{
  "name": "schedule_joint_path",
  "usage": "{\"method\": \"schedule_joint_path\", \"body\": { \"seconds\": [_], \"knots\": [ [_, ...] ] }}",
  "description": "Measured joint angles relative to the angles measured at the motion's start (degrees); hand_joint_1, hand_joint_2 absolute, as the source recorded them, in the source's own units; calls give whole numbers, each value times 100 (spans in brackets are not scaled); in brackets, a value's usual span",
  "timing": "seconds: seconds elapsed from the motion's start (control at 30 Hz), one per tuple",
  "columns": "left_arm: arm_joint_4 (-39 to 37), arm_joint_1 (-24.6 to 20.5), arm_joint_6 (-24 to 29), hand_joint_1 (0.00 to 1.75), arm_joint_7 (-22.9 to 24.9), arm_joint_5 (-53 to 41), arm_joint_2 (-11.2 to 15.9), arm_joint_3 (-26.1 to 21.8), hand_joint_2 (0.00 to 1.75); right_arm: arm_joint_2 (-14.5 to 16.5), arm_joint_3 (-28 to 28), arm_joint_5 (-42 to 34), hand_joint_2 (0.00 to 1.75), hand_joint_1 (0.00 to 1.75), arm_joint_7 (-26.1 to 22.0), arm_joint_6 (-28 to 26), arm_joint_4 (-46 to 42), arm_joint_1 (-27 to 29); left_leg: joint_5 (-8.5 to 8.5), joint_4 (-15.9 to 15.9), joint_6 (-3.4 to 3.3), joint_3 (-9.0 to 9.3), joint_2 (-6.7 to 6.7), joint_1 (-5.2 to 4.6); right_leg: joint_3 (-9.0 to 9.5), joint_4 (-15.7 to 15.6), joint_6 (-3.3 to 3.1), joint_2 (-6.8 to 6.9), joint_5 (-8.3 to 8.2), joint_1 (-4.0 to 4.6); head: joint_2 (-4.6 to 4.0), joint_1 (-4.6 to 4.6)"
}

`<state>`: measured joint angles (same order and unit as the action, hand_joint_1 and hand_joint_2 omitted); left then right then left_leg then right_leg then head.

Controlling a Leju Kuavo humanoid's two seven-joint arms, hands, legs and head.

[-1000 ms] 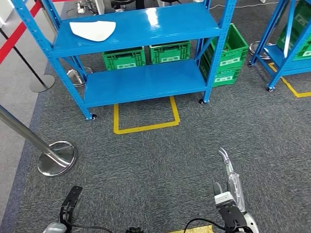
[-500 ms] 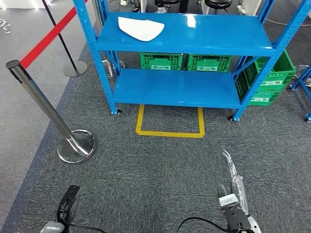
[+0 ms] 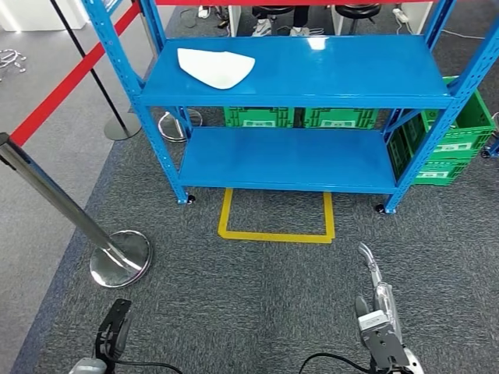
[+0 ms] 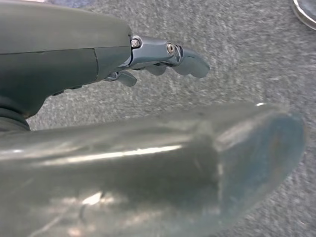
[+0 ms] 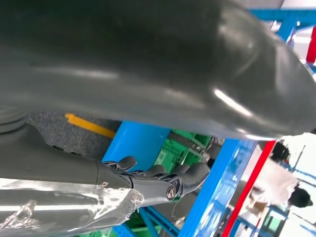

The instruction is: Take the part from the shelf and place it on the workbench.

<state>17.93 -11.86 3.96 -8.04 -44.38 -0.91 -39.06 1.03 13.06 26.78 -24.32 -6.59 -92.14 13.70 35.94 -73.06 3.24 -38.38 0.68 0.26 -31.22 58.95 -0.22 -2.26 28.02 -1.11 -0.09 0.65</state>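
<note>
A flat white part [image 3: 215,67] lies on the top board of the blue shelf [image 3: 353,74], toward its left end. My left hand [image 3: 113,335] hangs low at the bottom left of the head view, far from the shelf, its fingers [image 4: 178,53] stretched out over the carpet with nothing in them. My right hand [image 3: 376,300] hangs at the bottom right, fingers [image 5: 175,180] extended and apart, also holding nothing.
A steel barrier post [image 3: 121,257] with a round base stands left of me, a red belt [image 3: 70,82] running from it. Green crates [image 3: 300,117] sit behind the shelf and at its right [image 3: 459,140]. A yellow floor marking [image 3: 277,234] lies before the shelf.
The camera has swung and moved closer: the shelf now sits centred and larger in the head view. Both hands hang as before.
</note>
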Motion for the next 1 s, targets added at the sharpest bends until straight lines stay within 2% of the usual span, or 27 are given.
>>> {"method": "schedule_joint_path", "body": {
  "seconds": [0.03,0.07,0.1,0.17,0.2,0.23,0.27,0.3,0.33,0.37,0.4,0.43,0.47,0.5,0.53,0.57,0.6,0.63,0.67,0.7,0.73,0.77,0.8,0.83,0.9,0.93,1.0],
  "knots": [
    [-1,11,-12,0,-3,-1,-2,0,0,0,-34,-20,0,0,6,-3,37,-11,157,70,0,-152,0,2,159,-52,6,-43,83,-6,0,3],
    [-1,21,-24,0,-5,-3,-3,0,0,1,-80,-43,0,0,13,-5,85,-30,148,261,-5,-242,3,3,333,-110,17,-90,171,-11,0,2],
    [-1,36,-31,0,-7,-5,-2,0,0,1,-135,-70,0,0,15,-3,146,-52,-127,554,-15,-285,24,3,491,-176,35,-136,262,-16,0,3],
    [-8,93,-40,0,-7,-8,5,-1,0,3,-253,-117,0,0,4,20,301,-107,-1145,1326,-67,-311,110,-4,800,-300,83,-251,442,-16,-1,7],
    [-11,123,-43,0,-4,-9,9,-1,0,8,-303,-131,0,0,3,30,363,-132,-1546,1609,-96,-272,151,-14,951,-399,104,-312,541,-12,0,11],
    [-15,137,-48,0,-4,-14,11,-1,0,15,-350,-121,0,0,23,21,417,-155,-1721,1816,-126,-187,174,-24,1126,-428,130,-363,562,-5,-1,18],
    [-14,116,-53,0,-4,-25,10,-1,0,22,-404,-97,0,0,70,-9,460,-188,-1655,1913,-149,-40,171,-42,1227,-362,166,-398,502,10,0,24],
    [-14,80,-63,0,-4,-39,2,3,0,29,-476,-71,0,0,141,-48,524,-240,-1593,1944,-168,129,166,-45,1267,-180,197,-362,402,14,0,18],
    [-14,33,-74,0,-6,-54,-7,7,0,38,-577,-44,0,0,212,-91,644,-323,-1544,1989,-197,284,139,-47,1183,148,230,-258,269,22,-3,-1],
    [-14,-10,-89,0,-7,-70,-14,13,0,46,-709,-29,0,0,267,-127,821,-444,-1499,2003,-234,409,99,-52,982,509,251,-128,232,29,-3,-30],
    [-14,-32,-105,0,-6,-87,-19,19,0,52,-879,-17,0,0,298,-157,1066,-585,-1466,2012,-275,505,46,-54,721,848,260,11,332,34,-5,-54],
    [-14,-41,-120,0,-3,-102,-19,24,0,57,-1099,-1,0,0,297,-194,1379,-744,-1414,2008,-317,596,-7,-60,444,1132,267,108,537,45,-6,-74],
    [-15,-42,-137,0,2,-115,-20,29,0,56,-1335,19,0,0,290,-241,1734,-895,-1339,2005,-349,680,-43,-65,196,1322,274,149,791,53,-4,-79],
    [-15,-42,-152,0,7,-126,-22,34,0,48,-1599,40,0,0,275,-307,2139,-1042,-1262,2002,-369,767,-69,-67,-14,1400,287,165,1027,58,-4,-81],
    [-16,-44,-164,0,17,-132,-28,42,0,29,-1875,62,0,0,259,-394,2592,-1185,-1183,1997,-379,855,-81,-65,-160,1352,301,174,1171,56,-2,-83],
    [-16,-49,-173,0,27,-136,-38,53,0,-4,-2145,83,0,0,250,-496,3074,-1320,-1100,1991,-379,948,-90,-60,-239,1167,316,182,1144,48,-2,-85],
    [-16,-54,-179,0,35,-138,-50,67,0,-51,-2428,100,0,0,247,-600,3577,-1448,-1016,1982,-369,1042,-95,-54,-280,879,336,203,927,36,-2,-90],
    [-16,-55,-180,0,43,-139,-58,81,0,-101,-2689,114,0,0,268,-680,4066,-1552,-938,1964,-346,1133,-97,-53,-299,535,353,241,528,21,-2,-97],
    [-16,-54,-180,0,50,-139,-64,94,0,-148,-2926,130,0,0,329,-728,4527,-1635,-852,1932,-320,1217,-93,-57,-299,240,342,293,136,9,-2,-107],
    [-16,-60,-179,0,58,-139,-63,107,0,-195,-3129,153,0,0,430,-737,4945,-1692,-773,1899,-291,1274,-89,-65,-285,49,319,327,-182,7,-2,-105],
    [-14,-83,-176,0,67,-139,-57,121,0,-238,-3300,178,0,0,555,-714,5314,-1738,-709,1860,-261,1318,-85,-69,-278,-36,275,343,-342,8,-2,-104],
    [-13,-124,-174,0,75,-139,-52,139,0,-276,-3444,206,0,0,664,-686,5642,-1784,-682,1793,-240,1315,-83,-70,-255,-35,223,336,-336,11,-1,-96],
    [-11,-180,-174,0,80,-140,-49,156,0,-305,-3561,230,0,0,743,-659,5925,-1824,-731,1650,-214,1235,-84,-63,-228,-30,188,303,-317,9,-1,-87],
    [-10,-229,-173,0,82,-141,-51,169,0,-327,-3655,246,0,0,782,-644,6161,-1854,-835,1403,-183,1080,-84,-54,-204,-40,154,283,-281,1,0,-86],
    [-10,-265,-173,0,86,-143,-57,179,0,-347,-3793,272,0,0,810,-639,6543,-1867,-982,704,-116,558,-84,-37,-92,-113,105,236,-210,-13,0,-77],
    [-11,-245,-173,0,91,-143,-60,180,0,-355,-3848,282,0,0,827,-638,6691,-1856,-903,388,-88,276,-84,-30,-8,-163,91,212,-163,-16,0,-72],
    [-14,-193,-174,0,101,-143,-62,181,0,-358,-3933,300,0,0,857,-636,6927,-1844,-477,70,-71,-188,-84,-20,207,-269,84,149,-50,-19,0,-62]
  ]
}}
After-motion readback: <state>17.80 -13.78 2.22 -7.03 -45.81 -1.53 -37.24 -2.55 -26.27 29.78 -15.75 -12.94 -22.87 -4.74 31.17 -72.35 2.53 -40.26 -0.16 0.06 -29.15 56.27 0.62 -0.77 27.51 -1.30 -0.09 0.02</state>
